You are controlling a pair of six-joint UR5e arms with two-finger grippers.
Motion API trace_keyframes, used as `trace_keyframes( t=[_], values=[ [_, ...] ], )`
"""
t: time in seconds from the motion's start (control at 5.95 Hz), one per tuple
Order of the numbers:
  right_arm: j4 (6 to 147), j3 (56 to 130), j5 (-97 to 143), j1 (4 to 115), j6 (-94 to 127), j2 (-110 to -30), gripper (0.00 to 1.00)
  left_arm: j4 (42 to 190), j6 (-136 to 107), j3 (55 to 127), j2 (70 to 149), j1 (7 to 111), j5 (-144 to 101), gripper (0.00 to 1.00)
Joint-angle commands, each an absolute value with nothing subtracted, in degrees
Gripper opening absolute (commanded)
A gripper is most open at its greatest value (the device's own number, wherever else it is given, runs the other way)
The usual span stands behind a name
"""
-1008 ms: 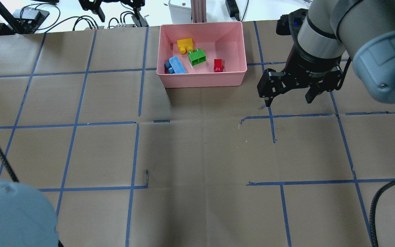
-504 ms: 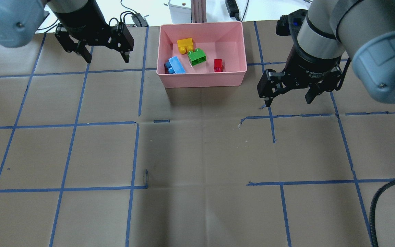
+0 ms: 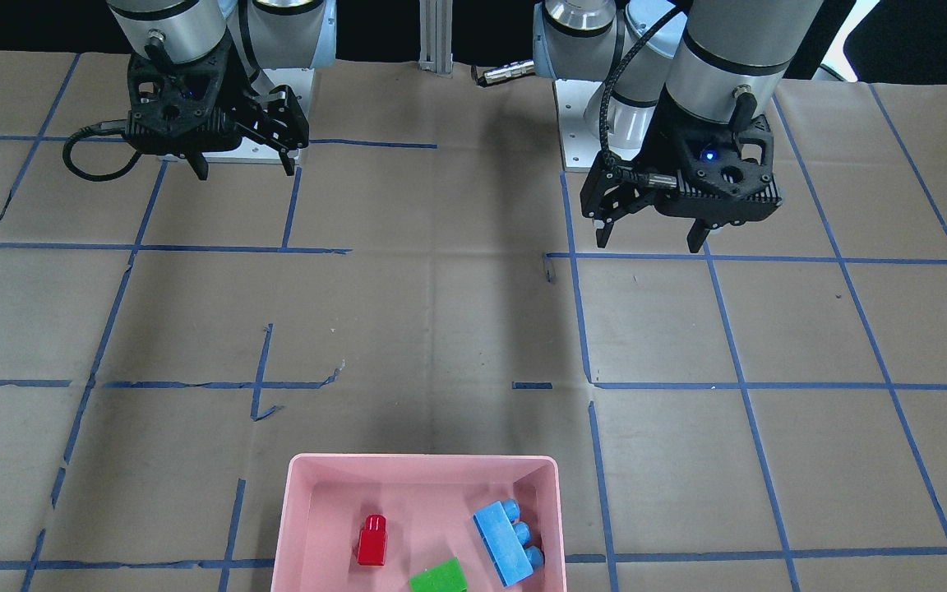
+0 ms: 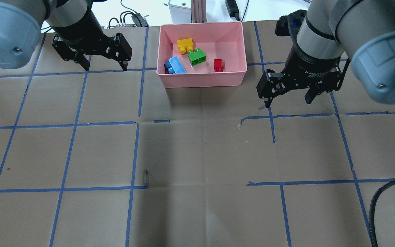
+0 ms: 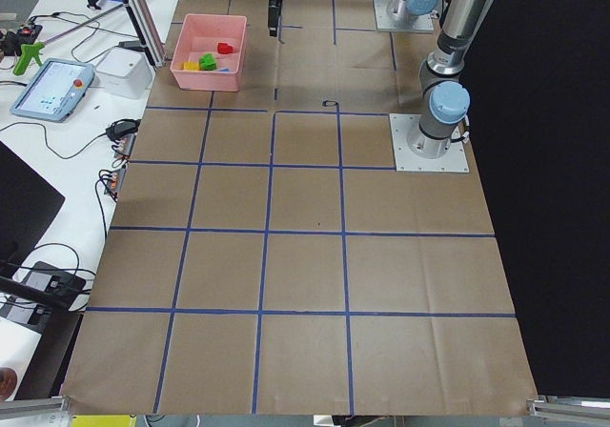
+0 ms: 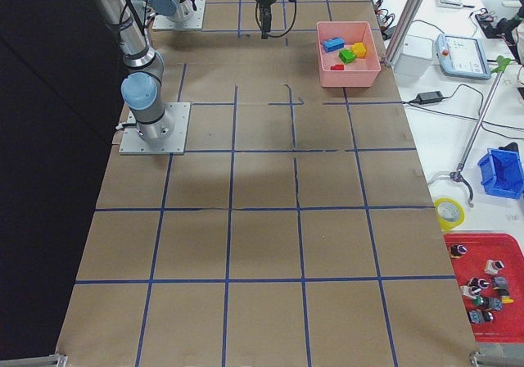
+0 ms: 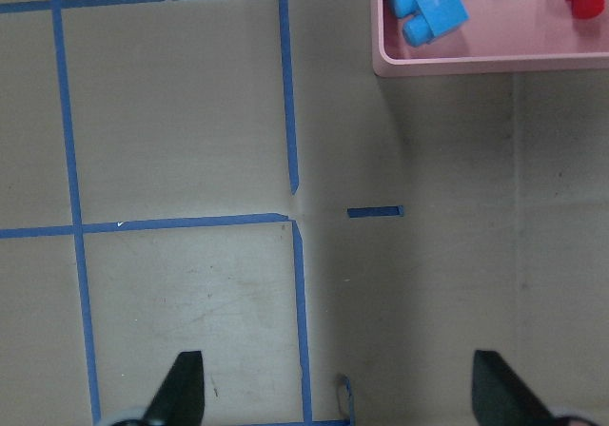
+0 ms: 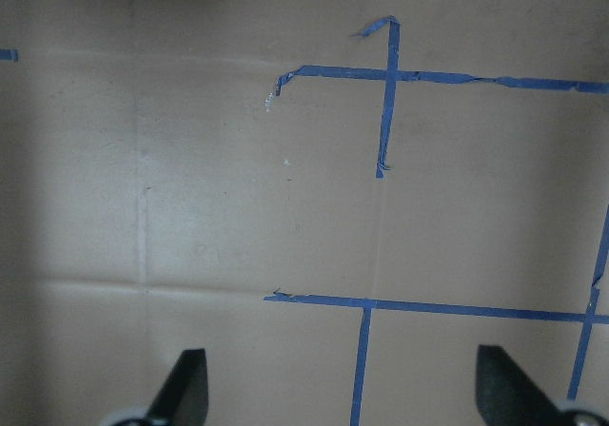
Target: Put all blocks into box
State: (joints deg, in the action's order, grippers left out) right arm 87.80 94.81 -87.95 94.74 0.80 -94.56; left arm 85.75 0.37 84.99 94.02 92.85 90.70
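– Blocks (image 4: pixel 196 57): tally?
– Four, all inside box (image 4: pixel 201 80), top centre of overhead view. Yellow (image 4: pixel 185 43) toward the far wall, green (image 4: pixel 196 57) mid-floor, blue (image 4: pixel 176 65) near the left wall, red (image 4: pixel 218 65) right of green. Yellow is cut off in the front view.
– Grippers?
– Left gripper (image 4: pixel 105 64), upper left, jaws spread, nothing between them. Right gripper (image 4: pixel 288 100), just right of box and lower in frame, also spread and empty. Both wrist views show only bare paper between the fingertips.
– Step in hand, then?
– Judged: placing is done, so it's pull-back. Keep both sets of jaws spread and go up before going sideways. The right one hangs high, well clear of the box, so no need to swing it away from the rim to avoid nudging the box. No call to reach into the box again.
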Motion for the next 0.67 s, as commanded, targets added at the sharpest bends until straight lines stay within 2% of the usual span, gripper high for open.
trace_keyframes(
  t=[0.0,0.5],
  values=[
    [87.89,94.83,-87.89,94.75,0.79,-94.40,1.00,85.96,1.92,82.81,94.74,92.55,90.79,1.00],
    [87.89,94.83,-87.89,94.83,0.88,-94.22,1.00,85.78,3.52,83.32,94.57,90.26,90.35,1.00]
  ],
)
